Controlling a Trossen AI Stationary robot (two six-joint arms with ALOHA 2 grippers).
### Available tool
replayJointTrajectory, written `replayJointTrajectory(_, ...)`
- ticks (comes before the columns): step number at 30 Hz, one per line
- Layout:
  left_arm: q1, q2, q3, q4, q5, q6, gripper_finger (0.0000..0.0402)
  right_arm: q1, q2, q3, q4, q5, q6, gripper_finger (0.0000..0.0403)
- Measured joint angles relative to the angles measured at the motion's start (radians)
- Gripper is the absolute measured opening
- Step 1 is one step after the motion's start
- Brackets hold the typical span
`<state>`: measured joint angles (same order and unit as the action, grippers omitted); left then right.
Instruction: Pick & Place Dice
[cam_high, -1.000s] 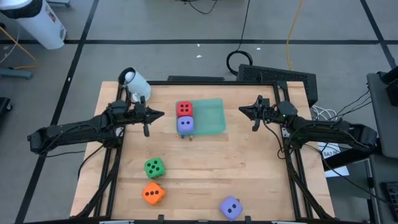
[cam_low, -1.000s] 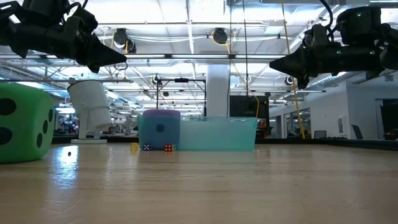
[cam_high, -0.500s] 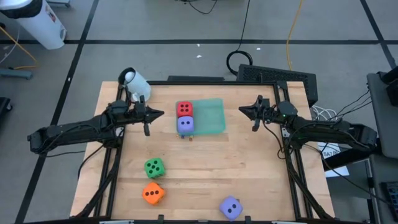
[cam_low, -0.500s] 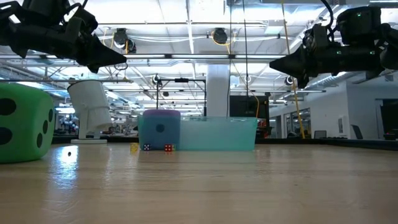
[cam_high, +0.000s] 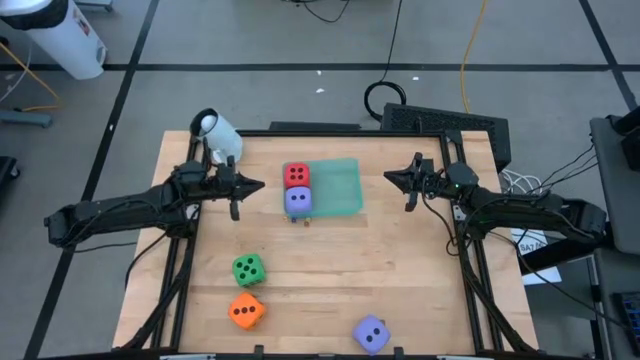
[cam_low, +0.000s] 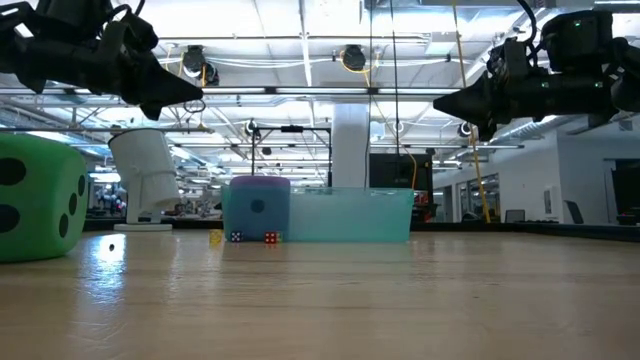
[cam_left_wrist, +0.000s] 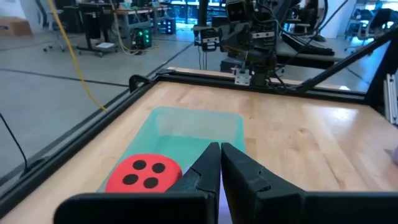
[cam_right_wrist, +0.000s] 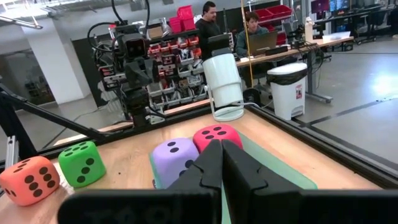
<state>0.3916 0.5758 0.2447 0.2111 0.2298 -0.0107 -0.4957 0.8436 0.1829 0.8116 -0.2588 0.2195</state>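
Observation:
A red die (cam_high: 296, 176) and a purple-blue die (cam_high: 298, 201) rest in the left end of the high-walled teal tray (cam_high: 340, 186). A green die (cam_high: 248, 269), an orange die (cam_high: 246, 311) and a second purple-blue die (cam_high: 371, 334) sit on the table near its near edge. My left gripper (cam_high: 262, 184) is shut and empty, above the table left of the tray. My right gripper (cam_high: 386, 177) is shut and empty, above the table right of the tray. In the left wrist view the red die (cam_left_wrist: 143, 175) shows beside my shut fingers (cam_left_wrist: 219, 162).
A white cylinder-shaped device (cam_high: 216, 134) stands at the table's far left corner. A dark frame rail runs along the table's edges. Bare wood lies between the tray and the three near dice. People sit in the room beyond the table (cam_right_wrist: 208, 15).

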Motion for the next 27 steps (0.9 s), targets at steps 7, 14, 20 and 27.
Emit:
replayJointTrajectory(7, -0.060, 0.000, 0.041, -0.009, -0.081, -0.012, 0.0005, 0.000, 0.000, 0.000, 0.006, -0.002, -0.034, 0.0000)
replayJointTrajectory(14, -0.231, 0.001, 0.203, -0.209, -0.397, -0.028, 0.0004, 0.000, 0.000, 0.000, 0.138, -0.004, -0.079, 0.0000)
replayJointTrajectory(20, -0.341, 0.006, 0.238, -0.217, -0.446, 0.003, 0.0006, 0.000, 0.000, 0.000, 0.149, -0.008, 0.024, 0.0000)
replayJointTrajectory(27, -0.377, 0.038, 0.238, -0.231, -0.470, -0.026, 0.0014, 0.043, 0.000, 0.000, 0.072, -0.111, 0.023, 0.0000)
